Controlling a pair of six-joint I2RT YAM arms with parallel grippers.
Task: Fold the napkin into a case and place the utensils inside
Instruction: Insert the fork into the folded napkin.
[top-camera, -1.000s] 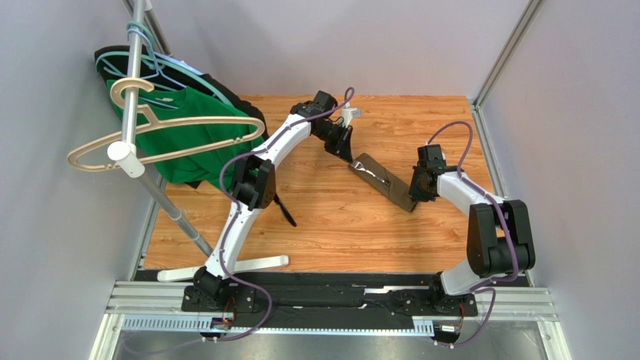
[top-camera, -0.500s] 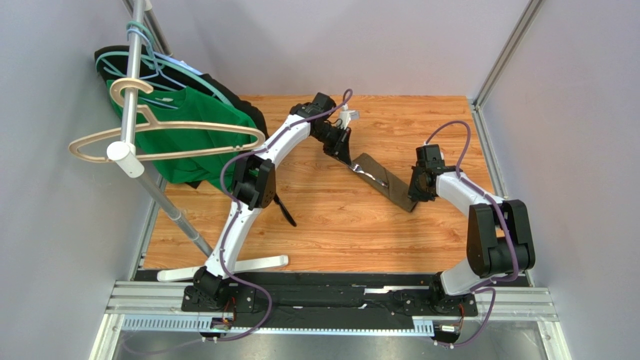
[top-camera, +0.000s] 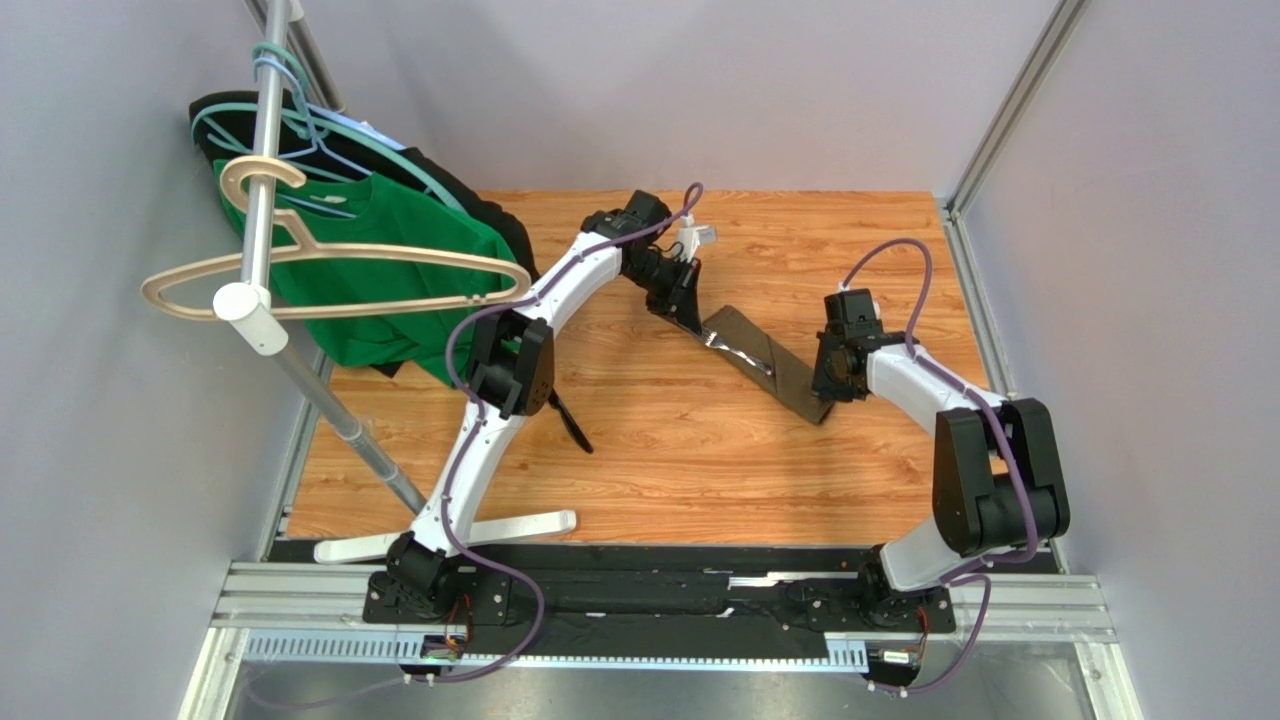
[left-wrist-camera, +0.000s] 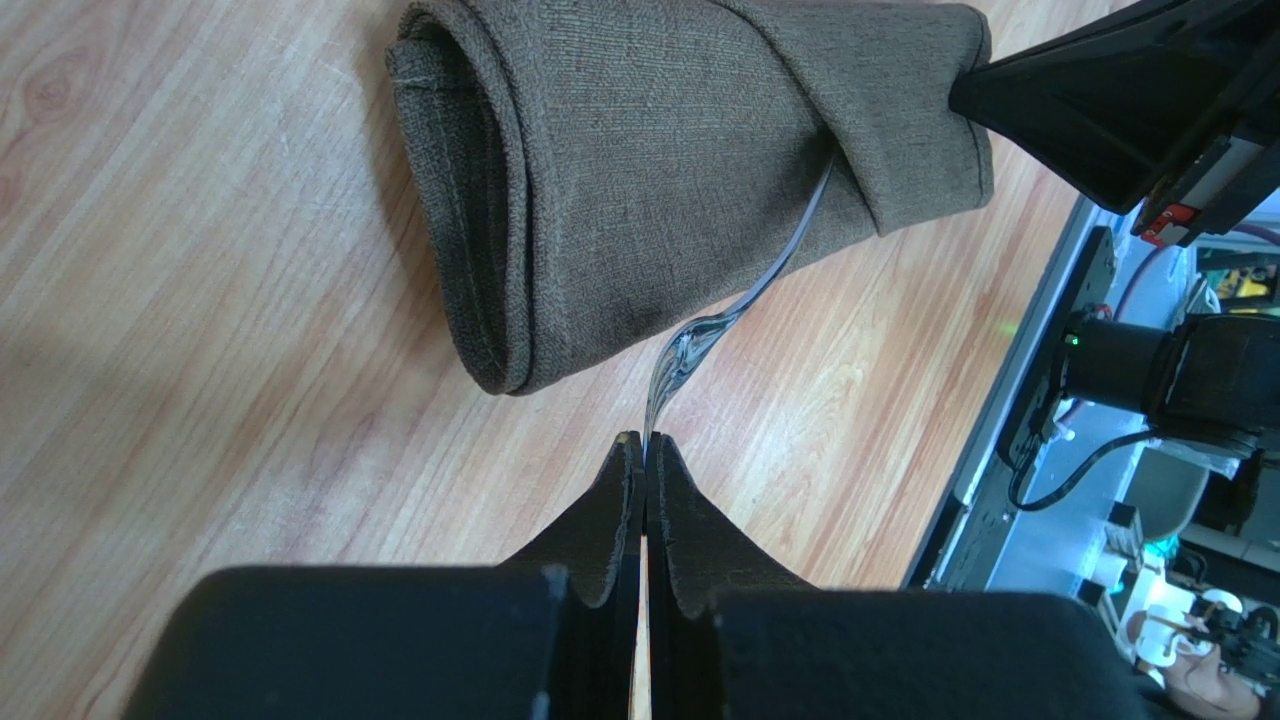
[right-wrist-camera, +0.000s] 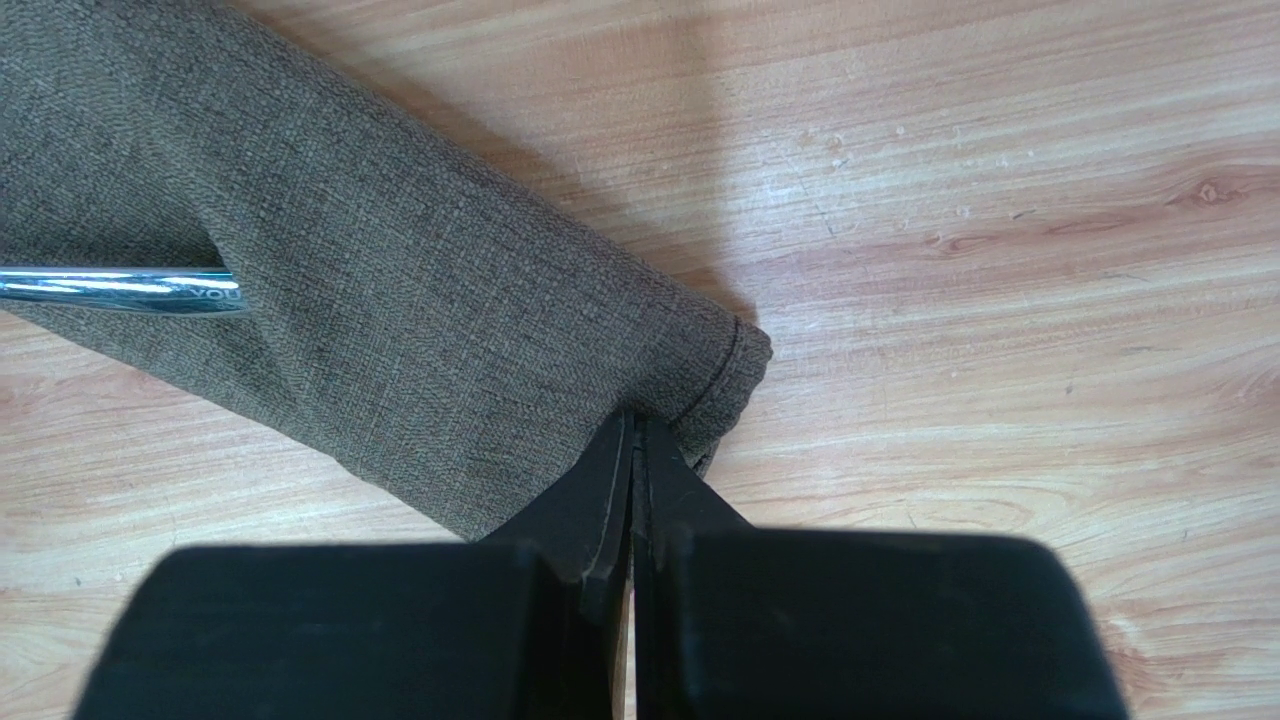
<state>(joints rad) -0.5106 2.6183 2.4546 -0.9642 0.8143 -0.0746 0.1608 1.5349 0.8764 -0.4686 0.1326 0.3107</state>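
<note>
Bench (top-camera: 661, 465): wood top, and I work right of its centre. The rack (top-camera: 265, 165) with the green shirt (top-camera: 376, 285) sits at the far-left corner, well apart from the job.

Case (top-camera: 766, 360): the napkin is folded into a narrow pouch. It lies flat on a diagonal, one end toward the far edge and the other toward the right edge. I have one arm at each end, so as I read it, one pushes and the other braces.

Utensils: only one piece shows, a fork (left-wrist-camera: 736, 308). Its tines point toward the far end and only the tip of the handle is inside the cloth. I can't count any others in there.

Left gripper (left-wrist-camera: 646, 450): jaws together, tips touching the tine ends just off the napkin's far end. I read this as nudging the fork deeper. I can't tell whether a tine is nipped between the tips.

Right gripper (right-wrist-camera: 631, 435): jaws together, tips against the hem at the near-right end of the case. This is likely a backstop, so the pouch doesn't slide or unroll under the push. I can't tell whether any cloth is caught between them.

My judgement: the fold is done and insertion has only begun. The risk is the cloth bunching or the wrap opening at the seam.
</note>
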